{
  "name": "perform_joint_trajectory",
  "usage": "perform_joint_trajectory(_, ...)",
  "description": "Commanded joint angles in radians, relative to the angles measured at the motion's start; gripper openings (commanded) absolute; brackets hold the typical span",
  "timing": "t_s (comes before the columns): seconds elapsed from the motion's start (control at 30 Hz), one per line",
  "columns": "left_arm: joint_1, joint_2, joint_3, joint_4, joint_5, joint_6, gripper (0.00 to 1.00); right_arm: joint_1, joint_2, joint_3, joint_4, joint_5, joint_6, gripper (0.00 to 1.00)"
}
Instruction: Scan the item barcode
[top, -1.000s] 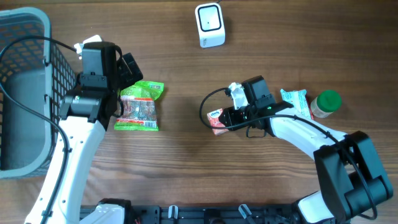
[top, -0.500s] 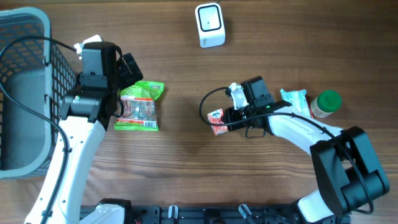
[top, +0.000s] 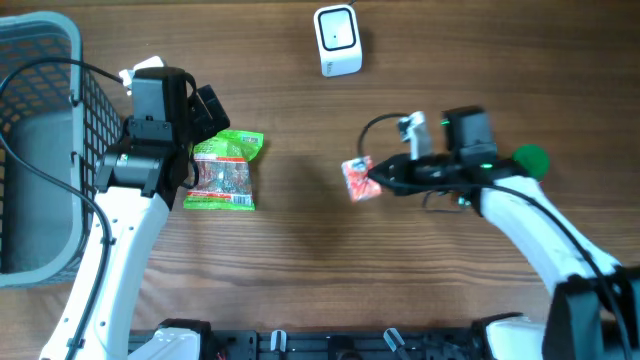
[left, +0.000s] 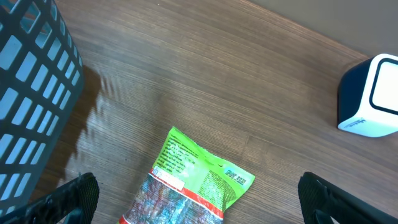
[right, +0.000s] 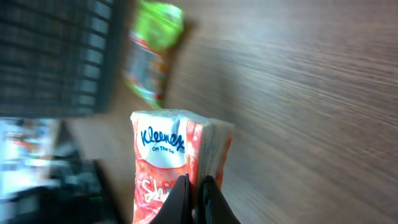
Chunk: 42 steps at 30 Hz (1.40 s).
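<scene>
My right gripper (top: 380, 177) is shut on a red and white Kleenex tissue pack (top: 357, 181), pinching its edge and holding it off the table right of centre. In the right wrist view the pack (right: 163, 152) stands upright between the closed fingertips (right: 196, 190). The white barcode scanner (top: 337, 40) stands at the far middle of the table. My left gripper (left: 210, 202) hangs open over a green snack bag (left: 199, 183), its fingers wide on either side; that bag (top: 224, 172) lies left of centre.
A grey mesh basket (top: 40, 150) fills the left edge. A green-lidded bottle (top: 530, 159) stands at the right behind my right arm. The scanner (left: 370, 96) also shows at the right of the left wrist view.
The right gripper closed on the tissue pack, lifted it off the table and drew back to the right. The left arm and the snack bag have not moved.
</scene>
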Motion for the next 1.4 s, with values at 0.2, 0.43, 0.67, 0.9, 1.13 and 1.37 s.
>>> perform_joint_trajectory(0.2, 0.005, 0.0, 0.011, 0.003, -0.016, 0.005, 1.0, -0.168, -0.006, -0.004, 0.002, -0.636, 0.005, 0.04)
perform_joint_trajectory(0.43, 0.005, 0.0, 0.011, 0.003, -0.016, 0.005, 1.0, -0.168, -0.008, -0.004, 0.111, -0.741, 0.129, 0.04)
perform_joint_trajectory(0.67, 0.005, 0.0, 0.011, 0.003, -0.016, 0.005, 1.0, -0.168, -0.098, -0.003, 0.513, -0.741, 0.582, 0.04)
perform_joint_trajectory(0.9, 0.005, 0.0, 0.011, 0.003, -0.016, 0.005, 1.0, -0.168, -0.209, -0.003, 0.958, -0.74, 0.968, 0.04)
perform_joint_trajectory(1.13, 0.005, 0.0, 0.011, 0.003, -0.016, 0.005, 1.0, -0.168, -0.226, -0.004, 0.979, -0.74, 0.987, 0.04)
perform_joint_trajectory(1.37, 0.005, 0.0, 0.011, 0.003, -0.016, 0.005, 1.0, -0.168, -0.224, -0.004, 0.964, -0.74, 0.853, 0.04)
